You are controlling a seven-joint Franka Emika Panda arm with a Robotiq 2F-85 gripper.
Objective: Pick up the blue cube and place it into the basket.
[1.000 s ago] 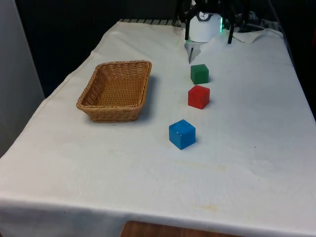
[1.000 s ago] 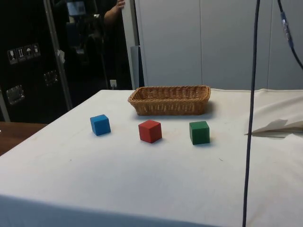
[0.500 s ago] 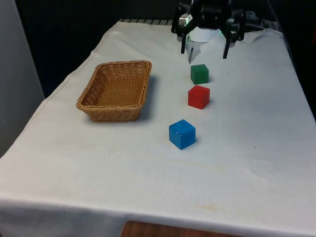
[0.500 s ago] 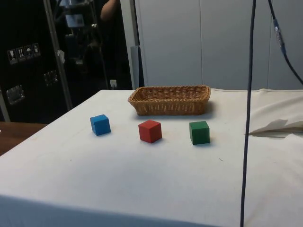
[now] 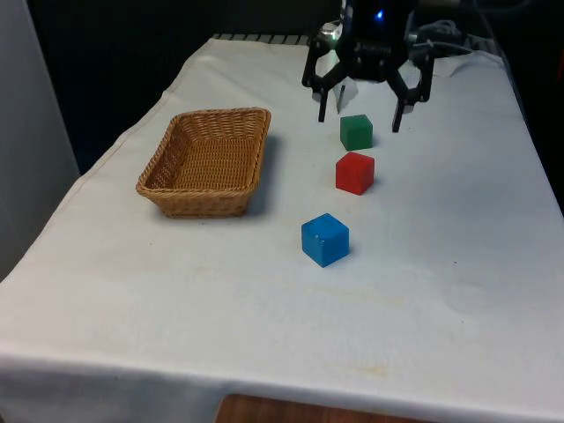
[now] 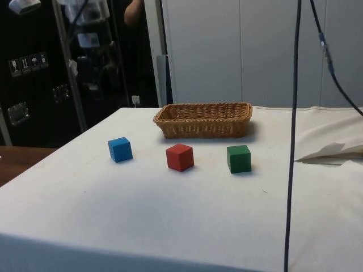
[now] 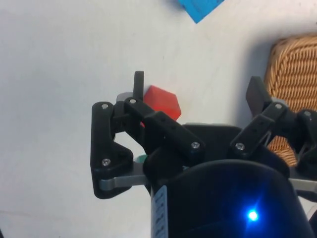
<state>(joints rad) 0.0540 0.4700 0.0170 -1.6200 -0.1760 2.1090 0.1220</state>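
Overhead, the end effector (image 5: 359, 117) hung at the far end of the table (image 5: 441, 291), its two black fingers (image 5: 322, 104) spread wide and gripping nothing. It sat high above the red cube's area, with the green cube (image 5: 356, 132) back beneath its palm and clear of it. The blue cube (image 5: 324, 239) rested on the white cloth, well apart from the end effector and nearest the camera of the three cubes. Between it and the green cube stood the red cube (image 5: 354, 173), so the three made a loose line down the table. The wicker basket (image 5: 208, 161) stood to the front view's left of that line, near the cubes but touching none. From the side, the blue cube (image 6: 120, 149), red cube (image 6: 180, 157) and green cube (image 6: 239, 158) lay in a row before the basket (image 6: 204, 119). A person's arm (image 6: 134, 11) showed in the dark background.
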